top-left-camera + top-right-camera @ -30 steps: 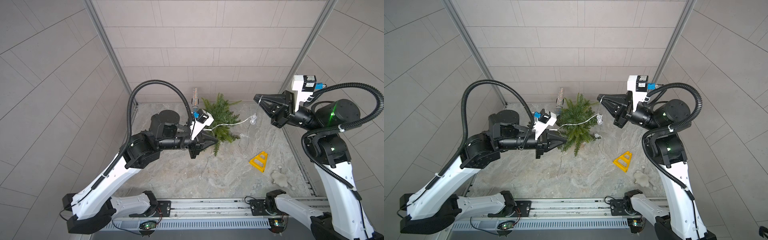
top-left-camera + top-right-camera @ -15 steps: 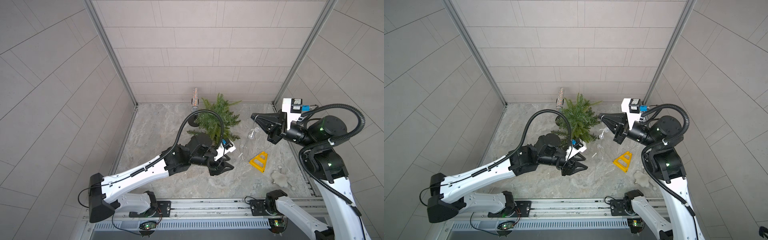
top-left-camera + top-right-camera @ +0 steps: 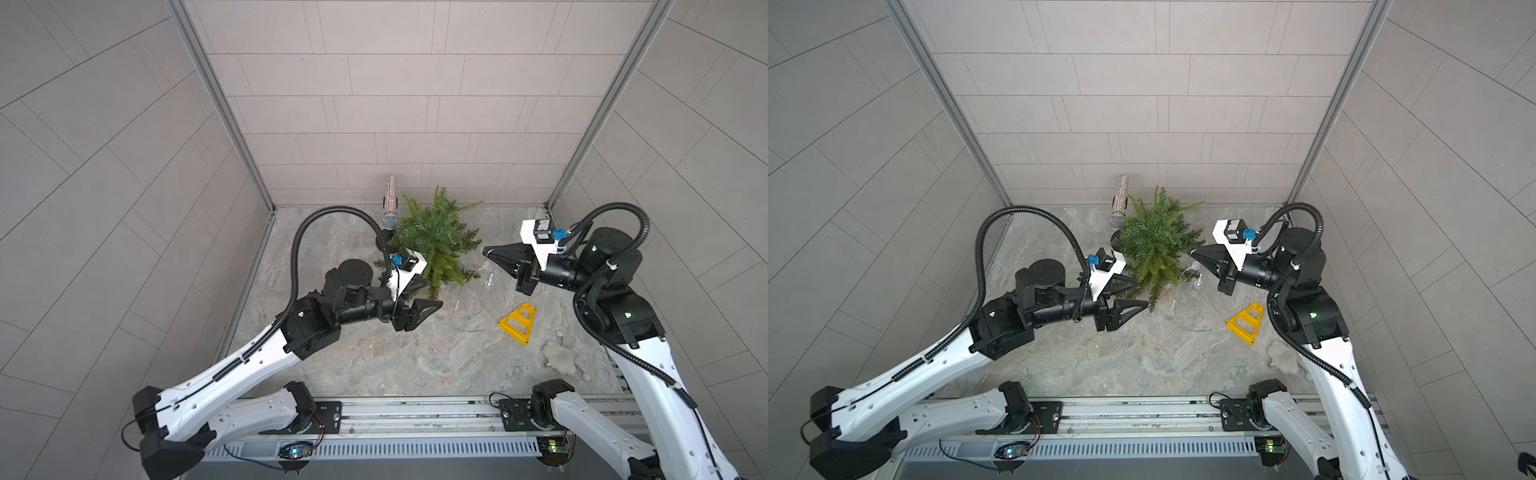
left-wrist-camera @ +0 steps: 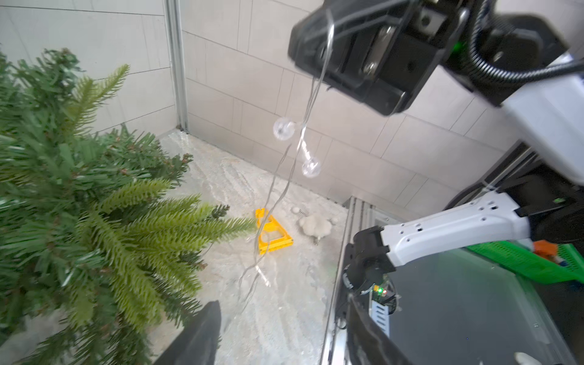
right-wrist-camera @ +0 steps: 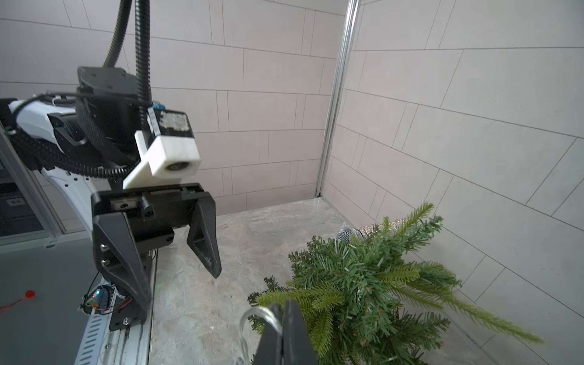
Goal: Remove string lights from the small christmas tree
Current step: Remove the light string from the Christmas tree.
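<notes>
The small christmas tree [image 3: 436, 241] [image 3: 1158, 245] stands at the back of the table, its green branches filling the side of the left wrist view [image 4: 79, 205]. My right gripper [image 3: 486, 251] [image 3: 1192, 252] [image 5: 284, 303] hovers just right of the tree, shut on the string lights [image 4: 283, 129]. The thin wire with clear bulbs [image 3: 489, 284] [image 3: 1198, 284] hangs from its tip down to the table. My left gripper [image 3: 433, 293] [image 3: 1142, 293] [image 4: 282, 303] sits at the tree's front-left, open and holding nothing.
A glittery microphone [image 3: 390, 199] on a black stand leans against the back wall, left of the tree. A yellow triangular frame [image 3: 518, 324] and a white fluffy lump [image 3: 559, 357] lie at the front right. The arms' base rail [image 3: 415, 411] runs along the front edge.
My left gripper has opened, dipped toward the front of the table and come back near the tree. My right gripper has come down with the string lights, which now hang slack.
</notes>
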